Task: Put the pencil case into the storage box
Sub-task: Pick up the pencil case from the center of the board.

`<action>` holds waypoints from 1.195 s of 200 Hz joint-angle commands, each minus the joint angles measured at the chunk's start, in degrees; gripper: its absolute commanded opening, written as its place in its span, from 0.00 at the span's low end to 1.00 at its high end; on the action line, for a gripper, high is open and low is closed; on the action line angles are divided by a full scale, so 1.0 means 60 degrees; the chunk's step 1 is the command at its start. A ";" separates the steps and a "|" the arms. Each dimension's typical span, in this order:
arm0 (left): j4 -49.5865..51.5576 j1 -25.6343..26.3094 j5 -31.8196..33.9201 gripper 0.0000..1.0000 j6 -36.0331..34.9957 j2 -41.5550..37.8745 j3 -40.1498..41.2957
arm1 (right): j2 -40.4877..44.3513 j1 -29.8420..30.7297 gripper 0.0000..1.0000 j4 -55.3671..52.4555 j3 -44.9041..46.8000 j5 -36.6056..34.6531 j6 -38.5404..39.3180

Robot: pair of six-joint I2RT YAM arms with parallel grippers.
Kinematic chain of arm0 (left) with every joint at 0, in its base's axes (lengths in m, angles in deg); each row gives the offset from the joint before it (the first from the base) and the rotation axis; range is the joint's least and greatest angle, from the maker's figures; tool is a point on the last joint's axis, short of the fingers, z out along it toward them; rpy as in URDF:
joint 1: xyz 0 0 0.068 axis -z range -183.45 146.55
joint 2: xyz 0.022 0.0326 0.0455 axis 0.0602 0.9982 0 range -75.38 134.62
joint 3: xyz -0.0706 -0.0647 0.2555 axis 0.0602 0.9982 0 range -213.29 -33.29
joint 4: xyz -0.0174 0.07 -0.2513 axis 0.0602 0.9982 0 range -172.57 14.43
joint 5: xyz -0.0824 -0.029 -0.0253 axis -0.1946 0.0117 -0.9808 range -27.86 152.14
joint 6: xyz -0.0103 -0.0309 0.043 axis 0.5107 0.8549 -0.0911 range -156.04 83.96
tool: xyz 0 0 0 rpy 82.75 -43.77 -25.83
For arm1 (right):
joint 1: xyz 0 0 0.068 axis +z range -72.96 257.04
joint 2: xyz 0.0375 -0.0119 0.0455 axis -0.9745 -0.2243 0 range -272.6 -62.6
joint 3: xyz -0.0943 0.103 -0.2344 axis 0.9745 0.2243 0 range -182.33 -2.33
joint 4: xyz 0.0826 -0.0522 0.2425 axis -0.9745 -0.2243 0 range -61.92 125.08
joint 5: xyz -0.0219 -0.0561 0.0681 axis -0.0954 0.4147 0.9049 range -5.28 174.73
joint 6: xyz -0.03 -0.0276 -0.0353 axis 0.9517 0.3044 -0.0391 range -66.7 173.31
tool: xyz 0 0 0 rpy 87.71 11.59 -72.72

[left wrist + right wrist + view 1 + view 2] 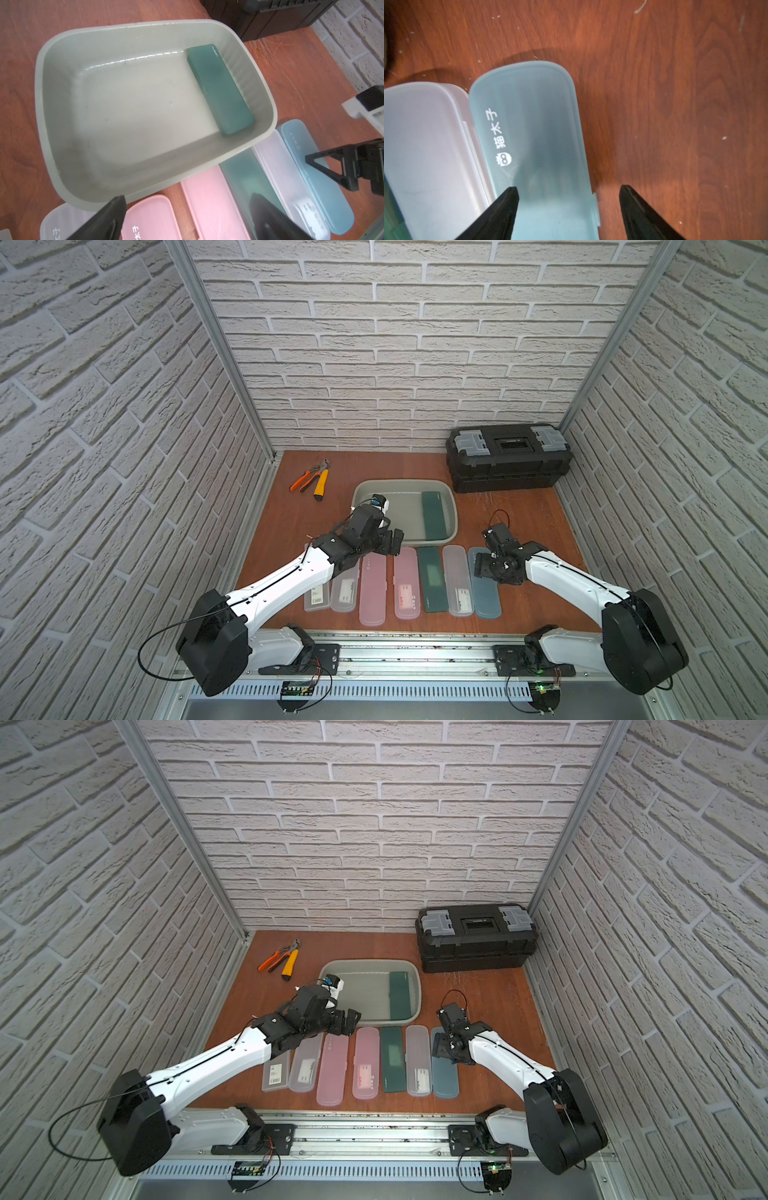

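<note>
Right wrist view sits nearest to the work: the jaws of the right gripper [569, 190] stand mostly spread over the frosted blue plastic pencil case [529, 124], one above its lid and one above the bare red-brown wooden worktop [675, 104]. They pinch nothing; whether they touch it I cannot tell. In both top views this case is the right end of a row of seven cases [406, 585] at lower centre. Just behind, the left gripper [392, 542] has its jaws fully spread and empty, at the near rim of the shallow grey-green plastic storage box [361, 489]. One dark green case [434, 514] already lies inside. I judge most of the task is left.
</note>
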 commanded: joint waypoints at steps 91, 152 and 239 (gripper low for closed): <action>-0.0444 0.0044 0.0466 0.98 0.0208 0.0132 -0.0377 | -0.1814 -0.0030 0.80 0.0376 -0.1181 0.0049 0.0985; -0.0448 0.0091 0.0377 0.98 0.0138 0.0103 -0.0490 | -0.2297 -0.1160 0.75 0.0487 -0.1473 0.0198 0.1337; -0.0884 0.0104 0.0176 0.99 0.0064 0.0239 -0.0427 | -0.0781 -0.1228 0.82 -0.0989 -0.1813 0.0503 0.1429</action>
